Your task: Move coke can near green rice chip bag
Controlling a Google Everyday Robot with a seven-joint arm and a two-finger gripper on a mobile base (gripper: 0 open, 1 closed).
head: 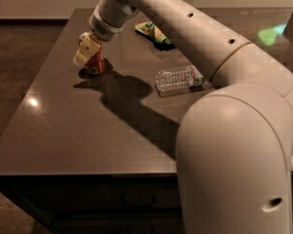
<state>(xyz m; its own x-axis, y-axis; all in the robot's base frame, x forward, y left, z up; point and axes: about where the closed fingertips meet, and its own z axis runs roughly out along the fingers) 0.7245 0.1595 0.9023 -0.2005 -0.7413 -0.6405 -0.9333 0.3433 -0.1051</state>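
Hanging gripper (86, 52) at one coke can (96, 65), one bag (152, 31)

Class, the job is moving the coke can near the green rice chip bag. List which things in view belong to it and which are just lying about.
Belong: coke can; green rice chip bag; hand, at the can.
Lying about: clear water bottle, on its side on the table.
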